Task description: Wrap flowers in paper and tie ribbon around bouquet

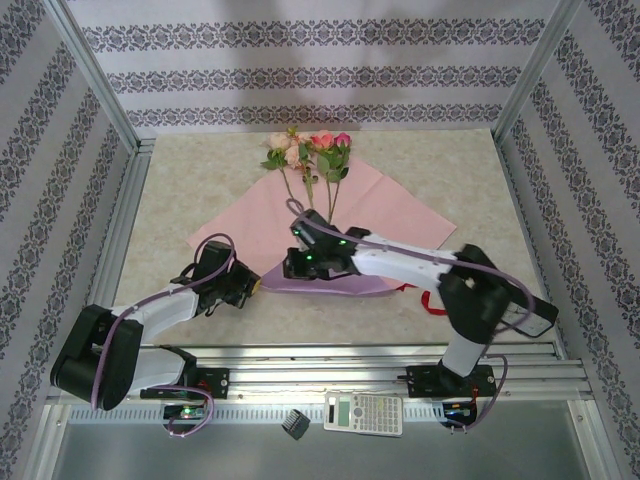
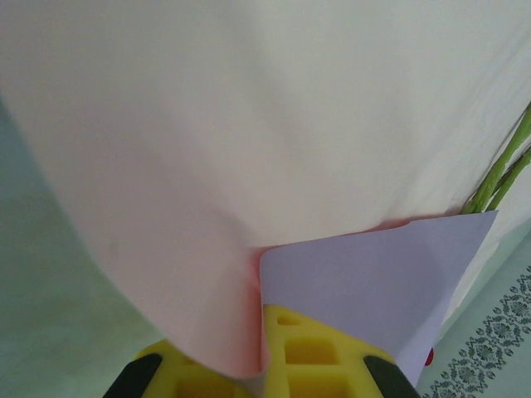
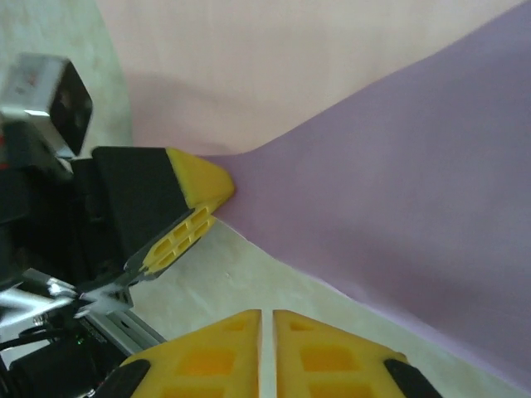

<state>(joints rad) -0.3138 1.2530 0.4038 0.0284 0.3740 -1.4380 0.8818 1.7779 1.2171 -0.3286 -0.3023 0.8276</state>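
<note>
The paper (image 1: 250,225) lies pink side up as a diamond on the table, with its near corner folded over to show lilac (image 1: 335,282). The flowers (image 1: 310,150) rest on its far corner, their stems (image 2: 504,170) running down the sheet. My left gripper (image 1: 252,285) is shut on the folded paper edge, which runs between its yellow fingers (image 2: 307,352). My right gripper (image 3: 267,332) hovers just beside that fold, jaws slightly open with nothing between them; it faces the left fingers (image 3: 195,192) pinching the lilac sheet (image 3: 398,191). A bit of red ribbon (image 1: 427,296) peeks out under the right arm.
A calculator (image 1: 363,412) and a small black object (image 1: 295,424) lie in front of the metal rail (image 1: 320,360) at the near edge. Patterned walls and aluminium posts (image 1: 95,75) enclose the marbled table (image 1: 460,180).
</note>
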